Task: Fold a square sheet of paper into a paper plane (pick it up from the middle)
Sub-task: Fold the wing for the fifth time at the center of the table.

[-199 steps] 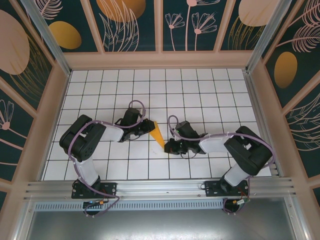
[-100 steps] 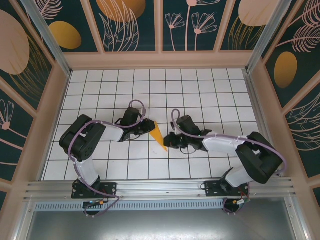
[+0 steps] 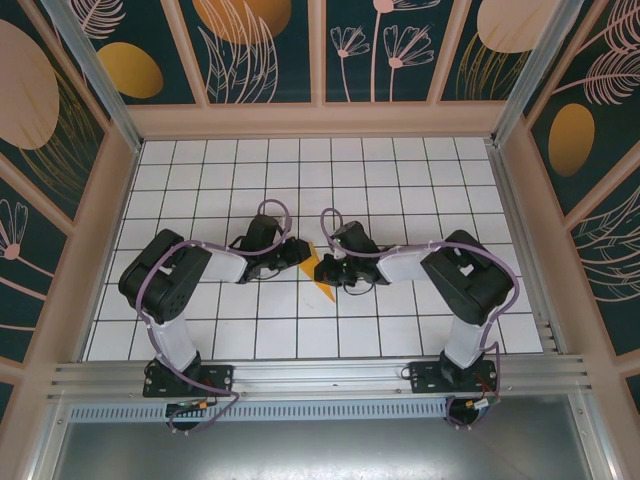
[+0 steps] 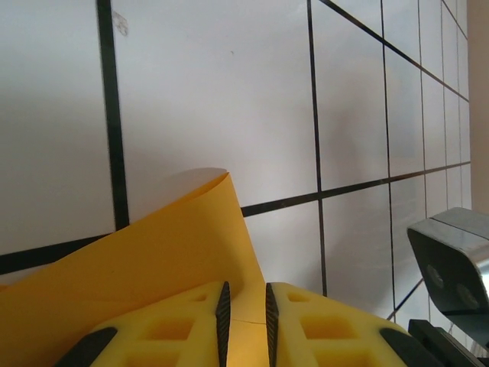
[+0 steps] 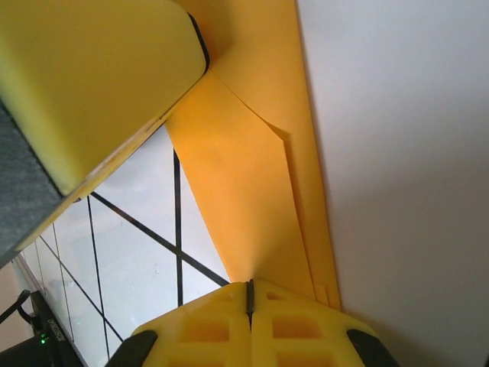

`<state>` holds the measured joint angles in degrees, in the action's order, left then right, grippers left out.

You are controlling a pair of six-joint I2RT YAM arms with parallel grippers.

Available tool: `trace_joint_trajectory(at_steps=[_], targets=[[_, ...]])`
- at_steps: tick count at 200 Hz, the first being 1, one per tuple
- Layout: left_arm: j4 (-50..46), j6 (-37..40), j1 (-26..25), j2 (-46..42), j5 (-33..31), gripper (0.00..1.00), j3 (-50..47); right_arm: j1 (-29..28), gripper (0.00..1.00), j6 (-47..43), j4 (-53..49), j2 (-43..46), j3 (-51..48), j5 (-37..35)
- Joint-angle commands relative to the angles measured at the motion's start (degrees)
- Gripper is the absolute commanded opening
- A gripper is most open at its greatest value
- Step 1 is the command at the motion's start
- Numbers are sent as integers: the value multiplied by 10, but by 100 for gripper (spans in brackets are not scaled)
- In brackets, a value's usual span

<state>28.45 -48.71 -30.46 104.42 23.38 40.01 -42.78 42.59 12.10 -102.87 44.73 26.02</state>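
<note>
Plainly, the right gripper (image 5: pixel 249 294) has its jaws pressed together on the middle of the sheet of paper (image 5: pixel 244 191), at bottom centre of its wrist view. From there the folded strip's long axis climbs toward the upper left, where the left gripper (image 4: pixel 244 313) stands part open over one end. Overhead, it spans mid-frame between both, neither nearer.

Table (image 3: pixel 400 180): white tiles, black grid lines, dark patterned walls with pale wooden frames on three sides, metal rail (image 3: pixel 320 375) along near edge. Contents: one folded orange paper (image 3: pixel 316 272) near centre; contact with the tiles cannot be told.
</note>
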Motion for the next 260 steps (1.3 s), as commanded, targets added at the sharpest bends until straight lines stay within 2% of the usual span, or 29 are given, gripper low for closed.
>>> trace_joint_trajectory(at_steps=[1, 27, 120, 165, 200, 226, 243, 260], targets=[[-54, 10, 23, 7, -53, 24, -25, 2, 3, 7, -17, -9, -36, -18], [-29, 9, 49, -2, -32, 28, -36, 2, 1, 11, -5, -6, -61, -10], [-81, 71, 124, -24, -34, 32, 16, 2, 1, 13, -1, -4, -70, 10], [-132, 82, 128, -85, -13, 38, 45, -3, 3, 73, 44, 5, -76, 18], [-122, 31, 127, -147, 7, 42, -6, -31, 3, 194, 86, 25, -80, -35], [-163, 10, 122, -198, -23, 43, -33, -64, 7, 289, 214, 49, -114, -84], [-195, 3, 108, -232, -53, 45, -43, -76, 9, 277, 243, 81, -113, -99], [-238, 1, 81, -259, -103, 47, -42, -73, 11, 230, 157, 138, -98, -147]])
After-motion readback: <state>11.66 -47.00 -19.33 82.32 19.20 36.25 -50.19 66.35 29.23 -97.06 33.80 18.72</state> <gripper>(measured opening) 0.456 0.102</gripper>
